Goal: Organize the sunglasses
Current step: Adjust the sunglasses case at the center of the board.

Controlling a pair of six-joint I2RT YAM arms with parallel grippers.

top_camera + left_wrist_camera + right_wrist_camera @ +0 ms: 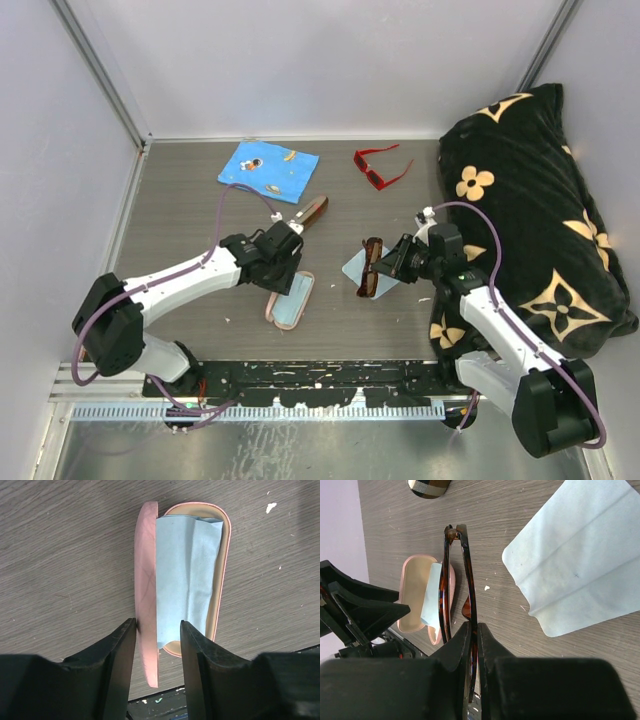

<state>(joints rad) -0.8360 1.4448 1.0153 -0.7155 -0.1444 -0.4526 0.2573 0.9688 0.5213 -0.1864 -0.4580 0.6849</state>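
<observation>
Left gripper (158, 625) jaws stand released, astride the lid of the open pink case (290, 300). Right of the case, the right gripper (474, 627) clenches the folded brown sunglasses (468, 565). The red sunglasses (380, 168) lie well beyond the case.

- Dark grey wood-grain tabletop (180, 230), flecked with small white specks.
- Plain pale walls (330, 60) on three sides, silver metal posts (100, 70) at the corners.
- Black plush cushion with tan flower print (540, 200) along the right wall.
- Soft, even light.

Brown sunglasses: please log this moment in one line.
right hand: holds brown sunglasses | left hand: open around pink case lid | red sunglasses: untouched
</observation>
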